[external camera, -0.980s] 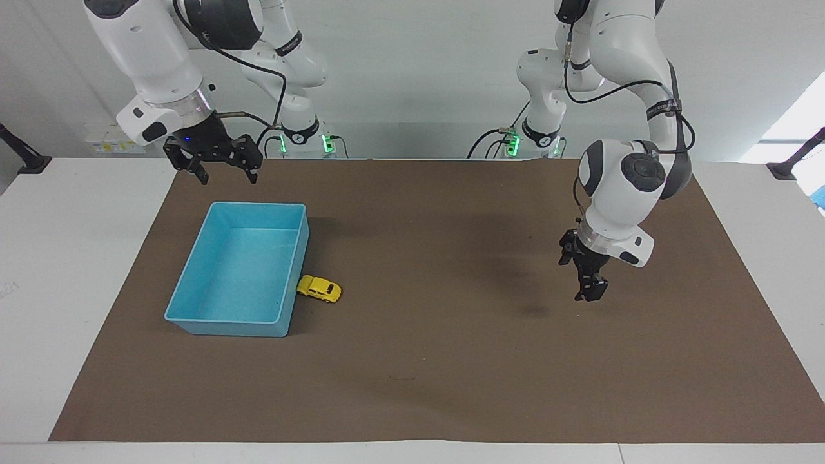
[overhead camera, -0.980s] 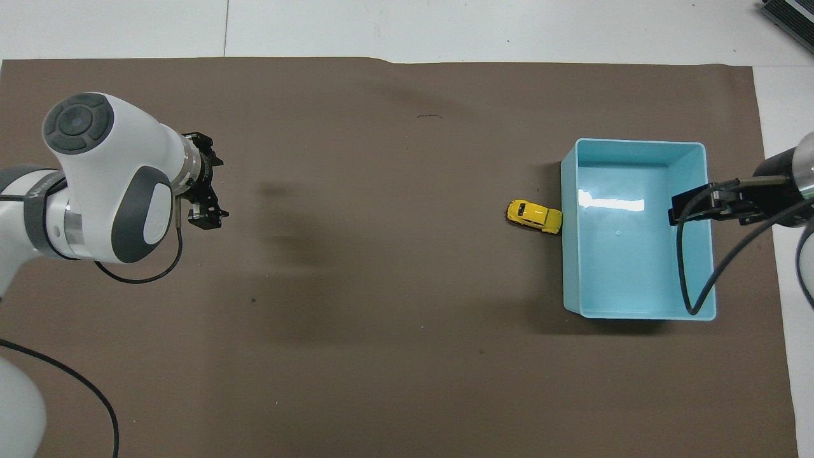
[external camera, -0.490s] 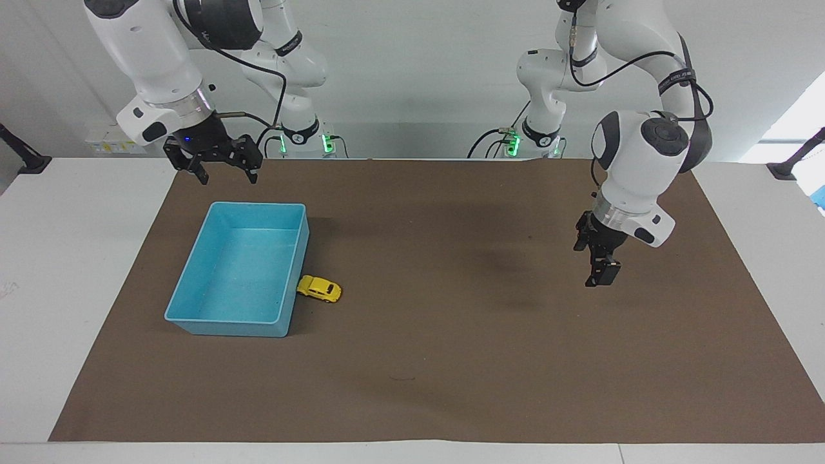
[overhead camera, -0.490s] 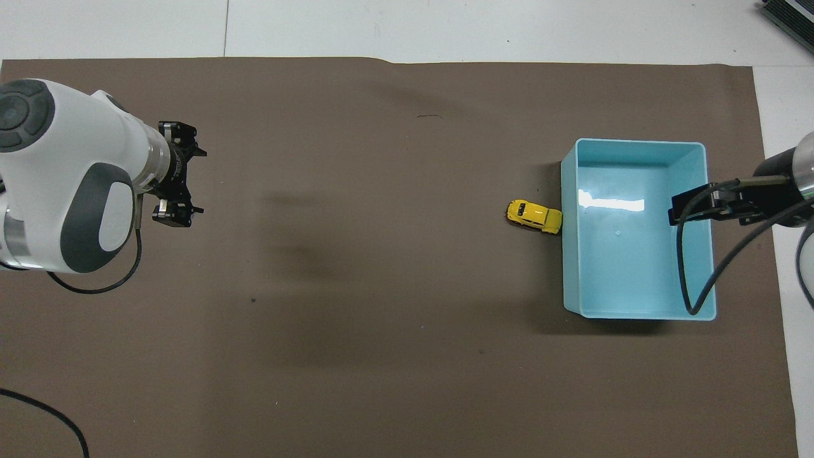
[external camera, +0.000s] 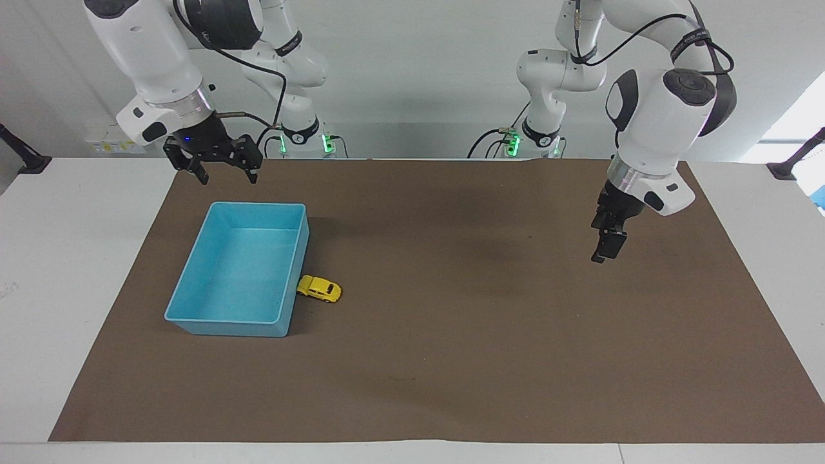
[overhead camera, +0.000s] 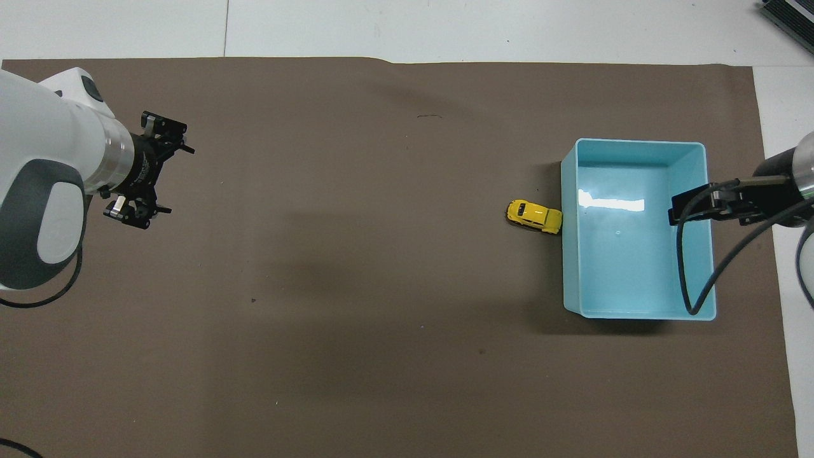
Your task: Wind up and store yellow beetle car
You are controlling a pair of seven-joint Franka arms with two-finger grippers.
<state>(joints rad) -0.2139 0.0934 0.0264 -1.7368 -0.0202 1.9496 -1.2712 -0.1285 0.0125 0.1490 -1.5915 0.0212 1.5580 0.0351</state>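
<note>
On the brown mat [external camera: 451,335], right beside the long wall of the blue bin [external camera: 193,277], sits the car [external camera: 319,289]. It looks like it touches the bin wall, on the side toward the left arm's end of the surface. It stands on its wheels. The bin has nothing in it.

My right gripper [external camera: 213,169] hangs in the air over the bin. Its fingers are apart and it holds nothing. My left gripper [external camera: 606,248] hangs over bare mat at the left arm's end, well apart from the car. From above I can see its fingers [overhead camera: 149,127] are apart too, and it is empty.

I think the job has not really begun: the car is not held, not wound up, and not in the bin.

The first step is to pick up the car, and the right gripper is the closer one. To do it well, I would bring the gripper over the car and turn it so the fingers go across the short way, one on each side door. The bin wall is very close to one end of the car, so I must keep the fingers off that wall. I would go down slowly, close gently, and lift straight up. The car is tiny and has wheels, so a bump could make it roll away.
</note>
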